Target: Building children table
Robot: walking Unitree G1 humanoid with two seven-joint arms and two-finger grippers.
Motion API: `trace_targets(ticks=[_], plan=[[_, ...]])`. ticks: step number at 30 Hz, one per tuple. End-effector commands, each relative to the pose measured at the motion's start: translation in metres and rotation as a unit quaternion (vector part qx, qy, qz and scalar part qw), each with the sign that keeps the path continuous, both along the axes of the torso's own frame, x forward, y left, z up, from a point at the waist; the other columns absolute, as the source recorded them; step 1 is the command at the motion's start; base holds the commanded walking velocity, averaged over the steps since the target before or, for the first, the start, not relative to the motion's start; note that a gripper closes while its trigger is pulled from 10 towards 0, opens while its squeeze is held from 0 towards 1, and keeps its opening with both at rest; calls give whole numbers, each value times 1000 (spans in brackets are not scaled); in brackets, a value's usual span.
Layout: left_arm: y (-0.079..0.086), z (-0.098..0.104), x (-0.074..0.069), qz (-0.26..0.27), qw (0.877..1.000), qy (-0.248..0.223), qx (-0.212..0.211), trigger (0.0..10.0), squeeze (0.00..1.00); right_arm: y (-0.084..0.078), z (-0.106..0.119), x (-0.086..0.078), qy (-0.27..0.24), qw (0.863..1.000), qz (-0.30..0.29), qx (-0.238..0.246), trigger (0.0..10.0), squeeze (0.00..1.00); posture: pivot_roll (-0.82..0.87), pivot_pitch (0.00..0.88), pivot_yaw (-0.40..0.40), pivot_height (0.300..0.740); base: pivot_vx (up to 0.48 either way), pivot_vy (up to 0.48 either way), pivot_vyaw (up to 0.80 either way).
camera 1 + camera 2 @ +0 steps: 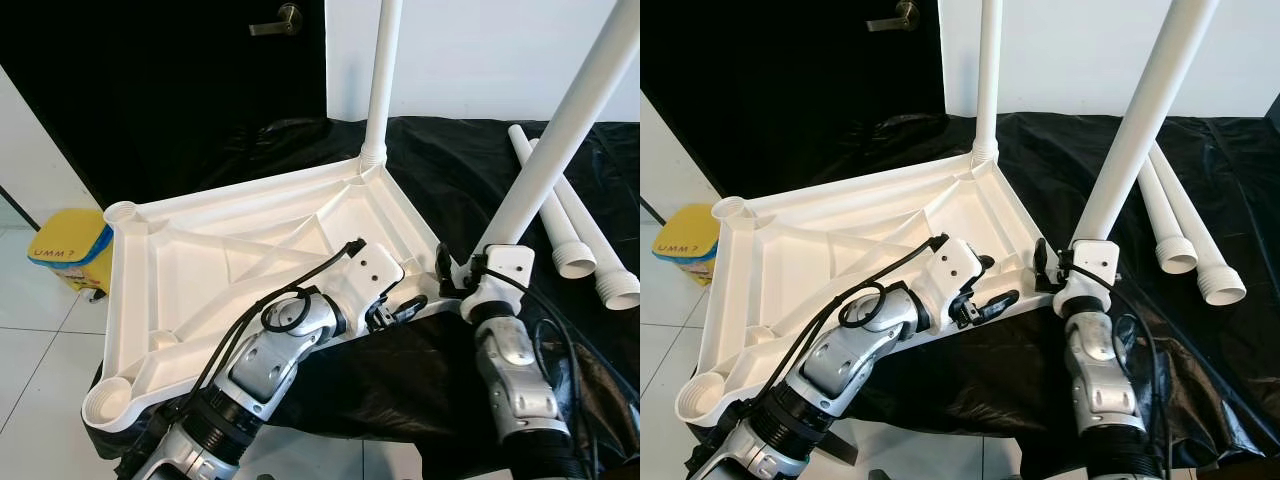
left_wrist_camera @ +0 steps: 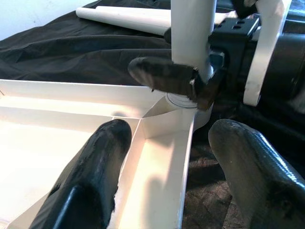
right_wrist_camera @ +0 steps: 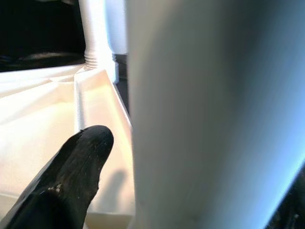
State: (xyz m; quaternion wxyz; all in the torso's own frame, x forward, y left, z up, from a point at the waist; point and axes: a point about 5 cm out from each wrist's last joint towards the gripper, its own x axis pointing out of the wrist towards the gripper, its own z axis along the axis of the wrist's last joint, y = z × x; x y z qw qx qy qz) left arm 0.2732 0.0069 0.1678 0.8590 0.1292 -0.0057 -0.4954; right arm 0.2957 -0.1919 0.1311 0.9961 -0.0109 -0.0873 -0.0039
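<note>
The right gripper (image 1: 1065, 268) is open around a white table leg (image 1: 1135, 125) at the upturned tabletop's (image 1: 200, 270) four-o'clock corner; the left gripper (image 2: 167, 157), fingers apart, is straddling its rim.

Home interior: tiled floor (image 1: 40, 350), dark door (image 1: 180, 90) with lever handle (image 1: 280, 20).

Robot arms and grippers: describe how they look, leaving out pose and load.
Both arms are silver jointed metal with ribbed black collars and looping black cables. The left gripper and right gripper have white wrist blocks with small screw holes and long, textured black fingers.
</note>
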Motion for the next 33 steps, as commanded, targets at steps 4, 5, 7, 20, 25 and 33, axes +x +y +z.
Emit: trace_targets(ticks=[4, 5, 7, 20, 25, 33], plan=[[1, -5, -2, -26, 1000, 15, 8, 10000, 0, -1, -1, 0, 0, 996, 90, -12, 10000, 0, -195, 77, 47, 740, 0, 0, 0], [1, -4, -2, -26, 1000, 14, 9, 10000, 0, -1, 1, 1, -2, 994, 106, -21, 10000, 0, -193, 77, 45, 740, 0, 0, 0], [1, -4, -2, -27, 999, 14, 9, 10000, 0, -2, 2, 2, -3, 992, 122, -31, 10000, 0, -190, 76, 43, 740, 0, 0, 0], [1, -3, -2, -27, 1000, 12, 7, 10000, 0, -11, 8, 14, 2, 980, 183, -71, 5725, 0, -184, 62, 31, 740, 0, 0, 0], [0, -3, -2, -26, 1000, 10, 7, 10000, 0, -17, 3, 14, 11, 981, 180, -74, 0, 0, -182, 54, 24, 740, 0, 0, 0], [0, -4, -2, -28, 1000, 10, 9, 10000, 0, -22, -2, 12, 22, 983, 173, -58, 0, 0, -187, 43, 22, 740, 0, 0, 0]])
